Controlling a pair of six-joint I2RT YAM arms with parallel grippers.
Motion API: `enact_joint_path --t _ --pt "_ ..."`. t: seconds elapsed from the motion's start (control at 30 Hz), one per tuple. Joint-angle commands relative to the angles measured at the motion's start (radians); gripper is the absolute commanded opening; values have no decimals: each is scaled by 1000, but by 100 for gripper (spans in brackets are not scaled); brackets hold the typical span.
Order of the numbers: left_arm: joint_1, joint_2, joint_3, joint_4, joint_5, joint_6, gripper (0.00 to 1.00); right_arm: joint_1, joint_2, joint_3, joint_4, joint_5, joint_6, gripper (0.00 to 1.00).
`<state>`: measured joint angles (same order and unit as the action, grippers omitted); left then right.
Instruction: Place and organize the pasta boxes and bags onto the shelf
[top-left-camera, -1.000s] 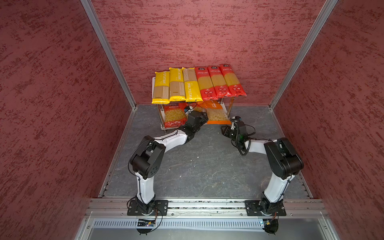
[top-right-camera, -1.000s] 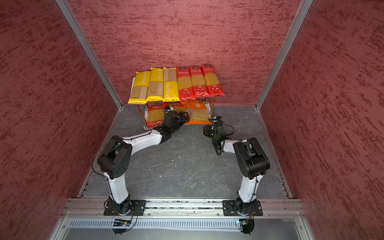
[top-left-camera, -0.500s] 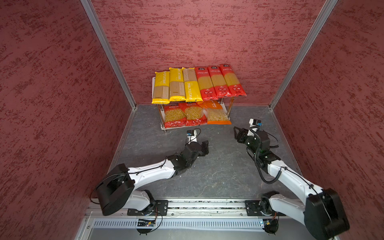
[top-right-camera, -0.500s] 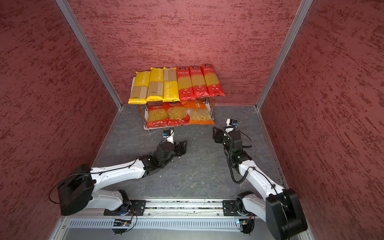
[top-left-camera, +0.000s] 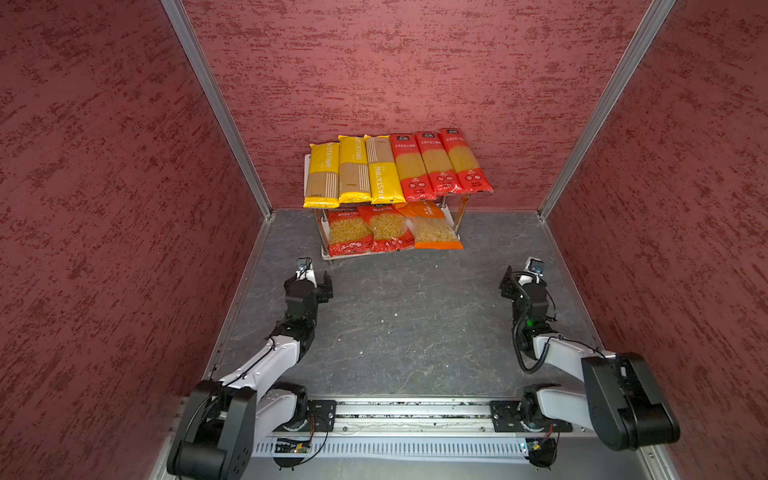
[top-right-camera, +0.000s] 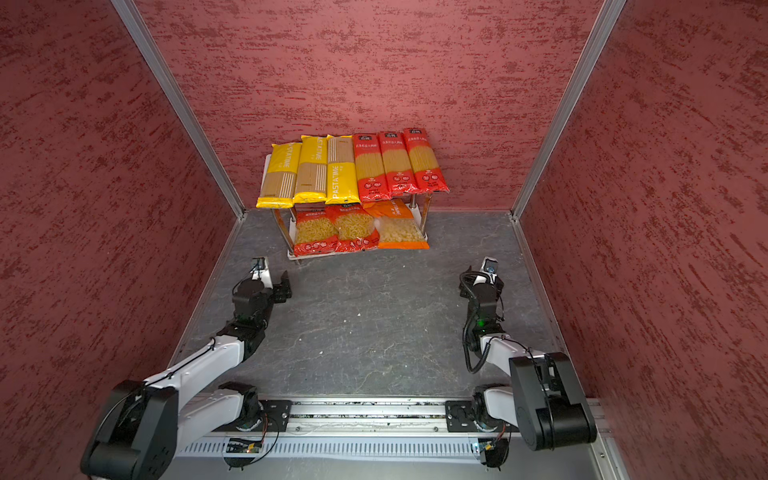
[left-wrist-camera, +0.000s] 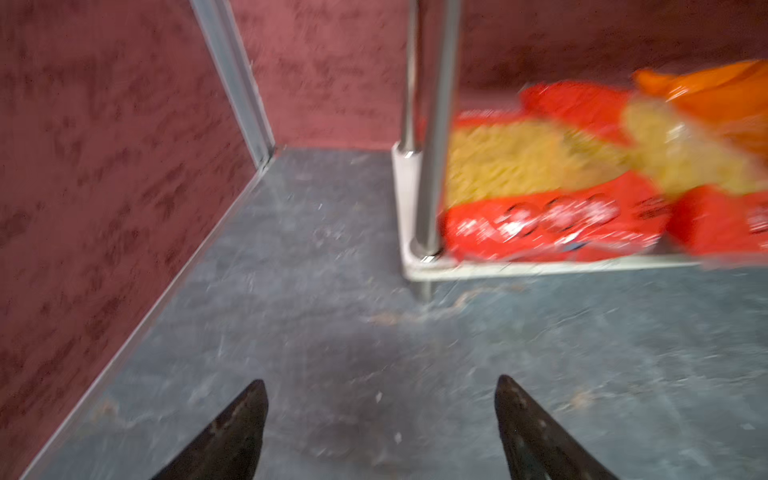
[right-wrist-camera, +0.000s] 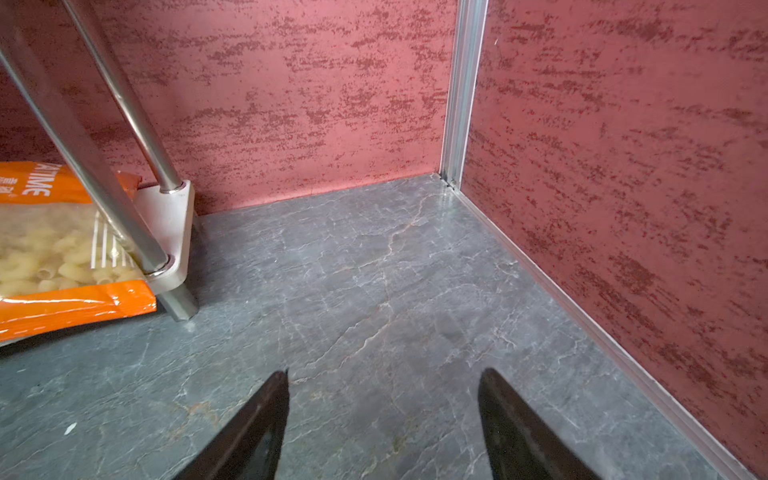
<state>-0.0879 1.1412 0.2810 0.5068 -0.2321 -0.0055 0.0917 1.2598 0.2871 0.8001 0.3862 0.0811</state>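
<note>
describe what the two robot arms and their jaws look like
The left arm and right arm share one build: white tubular links between bulky black rounded joint housings, thin black cables looping alongside. Each wrist carries a small camera. The jaws are black, tapering to points. A green light glows on the right arm.

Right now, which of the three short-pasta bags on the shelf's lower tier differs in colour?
The orange bag, at the right end of the row in both top views. The middle bag and the left bag are red.
</note>
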Motion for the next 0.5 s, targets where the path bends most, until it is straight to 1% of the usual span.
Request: enact_joint_path --t 0.0,0.03,0.07,0.13,0.2,0.23,0.27,0.3,0.33,0.37,0.4,0.43,0.47 --pt "73 87 -38 304 273 -52 87 -23 -17 24 119 -15 -2 73" --pt "87 105 -6 256 335 -35 87 -35 -25 17 117 -28 9 73" --pt "90 121 20 232 357 -1 87 -41 -31 15 109 -38 11 73" --pt "66 173 24 309 354 89 91 -47 -51 2 92 -30 9 73" --pt "64 237 35 351 377 123 93 -47 -40 -25 108 -27 -45 73" --pt "67 281 44 392 378 119 100 -50 -16 -62 176 -10 -27 73" --pt "75 282 52 367 360 101 100 -61 22 -104 278 -9 10 73" --pt "96 282 59 355 367 77 100 -68 53 -134 387 -24 -19 74" --pt "115 313 57 385 358 53 100 -75 66 -152 435 -54 -28 74" --pt "126 354 59 426 326 28 100 -83 103 -155 491 -55 -32 75" --pt "139 418 64 502 265 -9 100 -90 149 -143 499 -59 -20 75" --pt "149 366 81 378 267 -33 99 -104 224 -144 577 -95 -20 77" --pt "153 381 76 409 244 -45 99 -108 254 -152 604 -156 -28 77"
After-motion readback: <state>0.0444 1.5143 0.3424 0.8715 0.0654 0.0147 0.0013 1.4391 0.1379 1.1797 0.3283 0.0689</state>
